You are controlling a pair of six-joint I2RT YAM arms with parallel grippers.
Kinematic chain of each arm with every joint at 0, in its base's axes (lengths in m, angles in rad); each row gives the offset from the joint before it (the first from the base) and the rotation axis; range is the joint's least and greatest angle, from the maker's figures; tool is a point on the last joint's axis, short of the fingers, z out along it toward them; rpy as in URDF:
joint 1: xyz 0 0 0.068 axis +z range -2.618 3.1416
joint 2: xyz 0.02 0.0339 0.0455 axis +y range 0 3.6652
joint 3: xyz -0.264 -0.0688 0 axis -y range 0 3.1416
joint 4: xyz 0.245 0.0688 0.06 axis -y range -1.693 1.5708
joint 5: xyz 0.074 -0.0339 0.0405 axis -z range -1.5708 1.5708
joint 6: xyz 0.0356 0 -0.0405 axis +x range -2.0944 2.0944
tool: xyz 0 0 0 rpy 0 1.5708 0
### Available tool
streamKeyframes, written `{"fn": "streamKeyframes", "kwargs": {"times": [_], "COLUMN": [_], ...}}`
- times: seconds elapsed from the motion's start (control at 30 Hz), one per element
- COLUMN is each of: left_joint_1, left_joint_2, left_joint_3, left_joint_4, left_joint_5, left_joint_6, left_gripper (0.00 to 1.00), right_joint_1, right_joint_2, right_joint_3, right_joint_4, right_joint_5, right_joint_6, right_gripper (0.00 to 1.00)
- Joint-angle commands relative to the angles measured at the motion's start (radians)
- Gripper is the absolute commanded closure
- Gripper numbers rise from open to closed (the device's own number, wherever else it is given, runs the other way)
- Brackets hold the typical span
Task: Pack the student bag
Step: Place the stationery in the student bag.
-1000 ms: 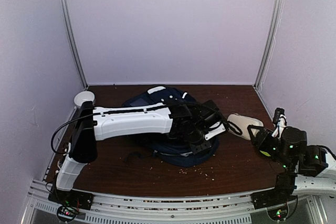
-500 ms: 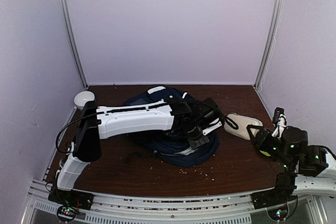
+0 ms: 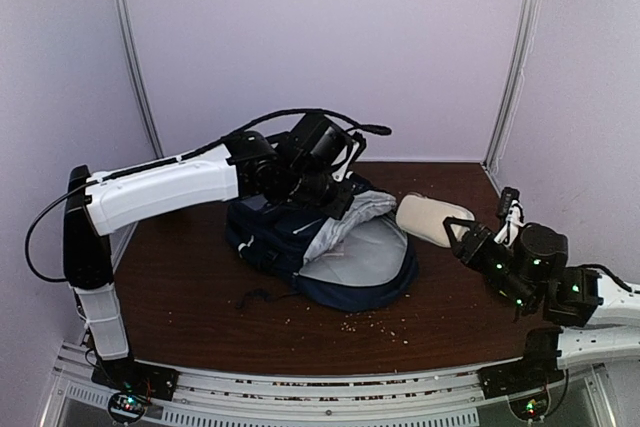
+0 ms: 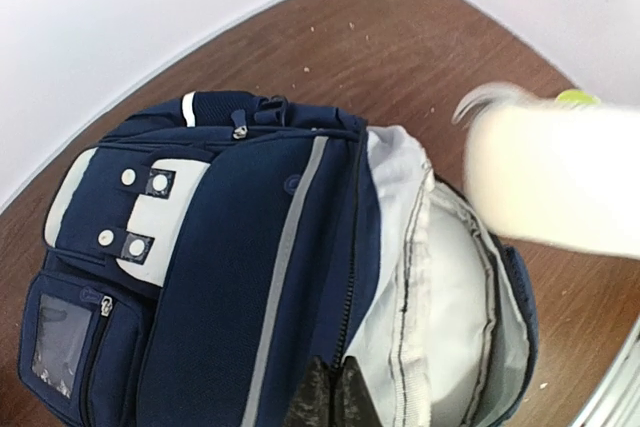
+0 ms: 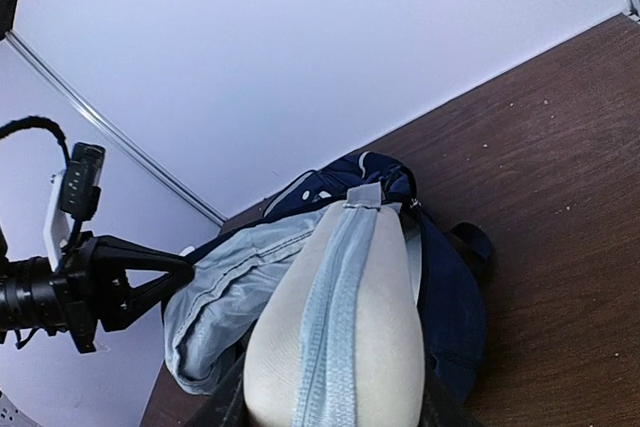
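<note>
Student bag [image 3: 270, 237] at tabletop [image 3: 190, 287] centre, main mouth gaping, grey lining exposed. Left tool [image 4: 335, 397] pinched shut on zip edge of upper flap, lifting mouth open. Right tool [image 3: 463, 238] part closed around cream zip pouch [image 3: 428, 217], just right of opening. Advice: hold flap high and steady. Feed pouch narrow end first, low over bag edge. Release only once well inside.

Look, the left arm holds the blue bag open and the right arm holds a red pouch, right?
No. The pouch in the right gripper is cream, not red; the right wrist view shows it. The left gripper does hold the blue bag open.
</note>
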Motion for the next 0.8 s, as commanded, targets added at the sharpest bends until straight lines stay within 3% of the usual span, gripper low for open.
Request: {"fn": "streamKeyframes", "kwargs": {"times": [0.0,0.2,0.5,0.77], "left_joint_1": [0.005,0.004,0.005,0.004], "left_joint_2": [-0.106,-0.143,-0.14,-0.141], "left_joint_3": [-0.061,-0.108,-0.146,-0.152], "left_joint_4": [0.174,0.246,0.263,0.26], "left_joint_5": [-0.059,-0.02,-0.005,-0.001], "left_joint_6": [-0.087,-0.104,-0.113,-0.098], "left_gripper": [1.0,1.0,1.0,1.0], "right_joint_1": [0.002,0.002,0.003,0.023], "right_joint_2": [0.082,0.235,0.406,0.421], "right_joint_3": [0.042,-0.032,-0.046,-0.074], "right_joint_4": [0.194,0.343,0.307,0.175], "right_joint_5": [-0.029,-0.013,-0.122,-0.26], "right_joint_6": [0.059,0.095,0.154,0.185], "right_gripper": [0.59,0.59,0.58,0.56]}}
